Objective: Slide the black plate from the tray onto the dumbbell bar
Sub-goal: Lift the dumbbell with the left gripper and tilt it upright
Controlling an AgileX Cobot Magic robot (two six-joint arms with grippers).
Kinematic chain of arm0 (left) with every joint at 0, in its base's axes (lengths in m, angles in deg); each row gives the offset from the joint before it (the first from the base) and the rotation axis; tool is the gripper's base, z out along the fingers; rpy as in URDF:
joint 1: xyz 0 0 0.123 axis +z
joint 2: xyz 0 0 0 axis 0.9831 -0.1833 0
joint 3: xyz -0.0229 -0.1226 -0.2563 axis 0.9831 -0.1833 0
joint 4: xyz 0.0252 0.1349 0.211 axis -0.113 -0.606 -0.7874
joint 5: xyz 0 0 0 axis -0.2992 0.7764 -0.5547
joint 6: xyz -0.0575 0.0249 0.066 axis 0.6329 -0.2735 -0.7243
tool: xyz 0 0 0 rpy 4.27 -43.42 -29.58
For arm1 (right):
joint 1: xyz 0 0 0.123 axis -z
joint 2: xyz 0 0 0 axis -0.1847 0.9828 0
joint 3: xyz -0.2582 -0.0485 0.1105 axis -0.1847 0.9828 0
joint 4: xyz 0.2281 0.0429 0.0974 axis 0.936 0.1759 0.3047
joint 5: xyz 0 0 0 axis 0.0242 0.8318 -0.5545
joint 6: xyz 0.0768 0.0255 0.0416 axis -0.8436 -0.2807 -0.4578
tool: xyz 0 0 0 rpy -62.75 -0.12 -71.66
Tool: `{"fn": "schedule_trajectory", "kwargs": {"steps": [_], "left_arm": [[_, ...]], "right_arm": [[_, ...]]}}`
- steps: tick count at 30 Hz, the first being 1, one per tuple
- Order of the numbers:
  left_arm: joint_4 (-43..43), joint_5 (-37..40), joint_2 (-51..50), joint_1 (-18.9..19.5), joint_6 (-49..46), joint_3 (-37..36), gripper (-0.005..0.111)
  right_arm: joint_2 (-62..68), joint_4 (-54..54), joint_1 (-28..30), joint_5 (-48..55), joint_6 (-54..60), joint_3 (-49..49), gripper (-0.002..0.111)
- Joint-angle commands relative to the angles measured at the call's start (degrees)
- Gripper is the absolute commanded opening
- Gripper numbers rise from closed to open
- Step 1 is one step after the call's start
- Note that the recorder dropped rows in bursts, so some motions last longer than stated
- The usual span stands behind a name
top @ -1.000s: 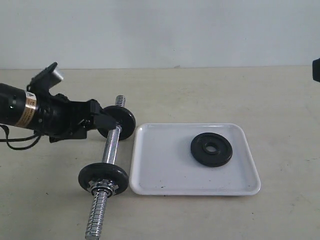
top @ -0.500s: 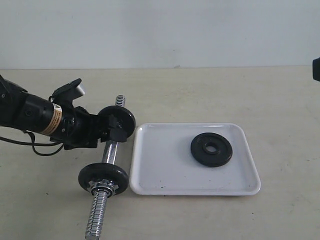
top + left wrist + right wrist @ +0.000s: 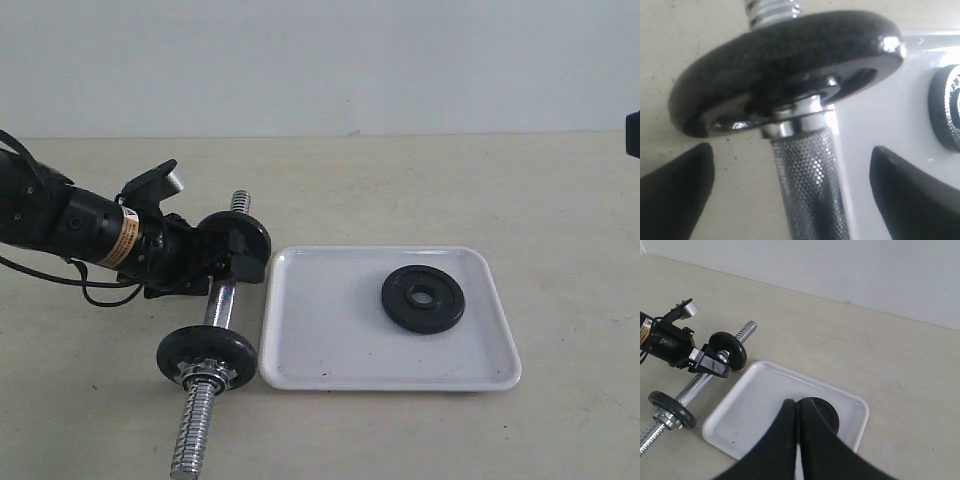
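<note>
Exterior and wrist views of a two-arm rig at an early stage of loading a weight. The black plate (image 3: 423, 299) lies flat, centre hole upward, inside the white tray (image 3: 330, 350), right of the tray's middle and toward its far side; nothing touches it. The dumbbell bar (image 3: 222, 300) rests on the table (image 3: 450, 190) just left of the tray, running from near to far, with a near disc (image 3: 207, 352) backed by a chrome star nut (image 3: 207, 375) and a far disc (image 3: 240, 240) beyond the knurled middle. The left gripper (image 3: 800, 195) reaches in from the left with its jaws wide apart, one finger on each side of the knurled section just on the near side of the far disc; the left wrist view shows a gap between each finger and the bar, so the bar is straddled, not clamped. The right gripper (image 3: 797, 440) is held high, off to the right of the tray, with its jaws pressed together and nothing between them. Judged from this layout, no part of the transfer is done: the bar is not yet gripped and the plate has not left the tray. What is left is to steady the bar, take up the plate, line its hole with a threaded end, probably the far threaded end (image 3: 240, 203), which shows no nut, and slide it on.
</note>
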Motion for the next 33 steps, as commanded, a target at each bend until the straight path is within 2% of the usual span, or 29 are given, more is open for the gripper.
{"fn": "schedule_trajectory", "kwargs": {"steps": [1, 3, 14, 16, 22, 25, 33], "left_arm": [[6.6, -2.1, -1.4, -0.3, -6.3, 0.2, 0.079], [8.9, -2.3, -2.3, -0.3, -8.1, 0.2, 0.079], [9.8, -3.3, -5.6, -0.3, -8.6, 0.2, 0.076], [9.8, -3.5, -5.7, -0.3, -9.0, 0.2, 0.067], [9.8, -4.9, -5.7, -0.3, -10.8, 0.2, 0.024], [9.8, -4.9, -5.7, -0.3, -14.9, 0.2, 0.004], [7.9, -4.9, -5.7, -0.3, -20.0, 0.2, 0.004]], "right_arm": [[0.2, -0.1, -0.2, -1.5, 0.4, -0.4, 0.000], [0.2, -0.1, -0.2, -1.5, 0.4, -0.4, 0.000], [0.2, -0.1, -0.2, -1.2, 0.4, -0.4, 0.000], [0.2, -0.1, -0.2, -1.2, 0.4, -0.4, 0.000], [0.2, -0.1, -0.2, -1.2, 0.4, -0.4, 0.000], [0.2, -0.1, -0.2, -1.2, 0.4, -0.4, 0.000], [0.2, -0.1, -0.2, -1.2, 0.4, -0.4, 0.000]]}}
